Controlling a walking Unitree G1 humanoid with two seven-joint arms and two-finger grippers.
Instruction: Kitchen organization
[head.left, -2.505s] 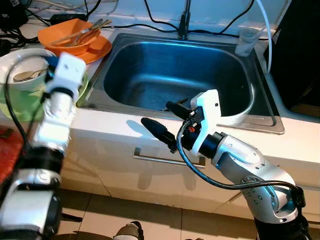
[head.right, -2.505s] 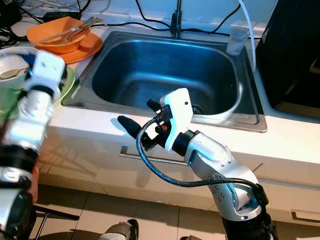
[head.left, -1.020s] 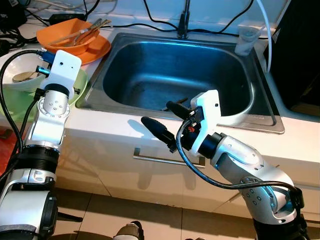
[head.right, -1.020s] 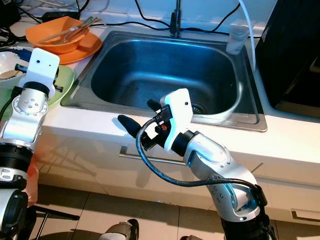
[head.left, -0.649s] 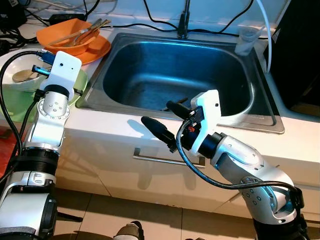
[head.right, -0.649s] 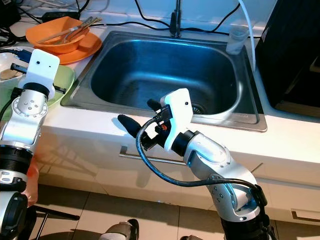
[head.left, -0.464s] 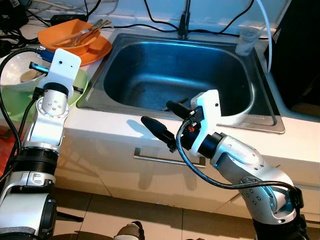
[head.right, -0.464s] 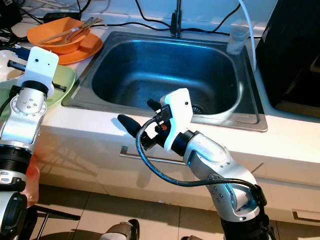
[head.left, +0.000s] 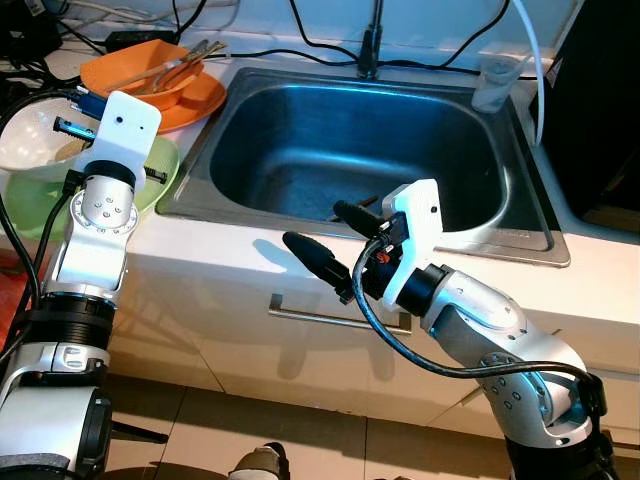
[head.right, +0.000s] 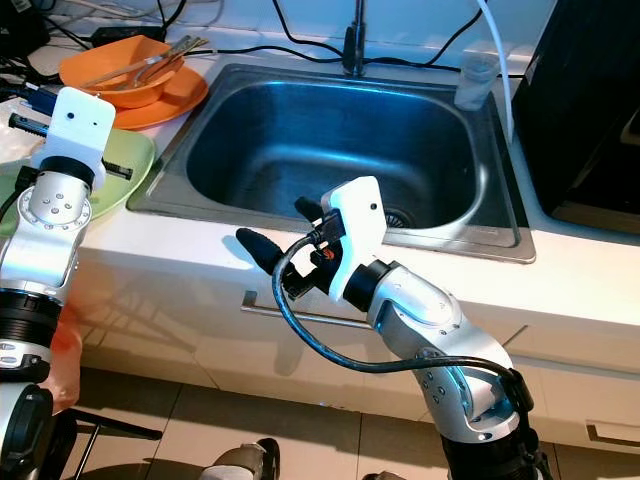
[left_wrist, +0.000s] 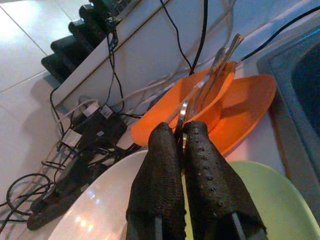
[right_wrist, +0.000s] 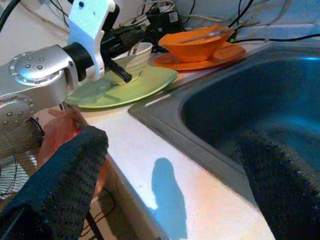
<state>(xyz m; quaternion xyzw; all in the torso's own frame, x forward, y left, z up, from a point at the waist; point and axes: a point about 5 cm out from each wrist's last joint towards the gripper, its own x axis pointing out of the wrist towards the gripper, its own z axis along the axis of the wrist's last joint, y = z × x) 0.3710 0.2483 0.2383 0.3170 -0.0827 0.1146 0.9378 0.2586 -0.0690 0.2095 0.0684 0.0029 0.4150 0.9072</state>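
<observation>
Left gripper (left_wrist: 181, 150): fingers pressed together, pinching a spoon (left_wrist: 183, 111) above the white bowl (head.left: 30, 145) on the green plate (head.right: 125, 165), likely lifted for sorting | Right gripper (head.left: 325, 240): fingers spread, empty, waiting over the surface edge before the sink (head.left: 300, 100) | Orange bowl (head.left: 130, 70) holding utensils, probable destination

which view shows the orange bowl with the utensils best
The left wrist view: the orange bowl sits close, utensils leaning out past the left gripper. Both eye views show it small in a corner; the right wrist view shows it far off.
</observation>
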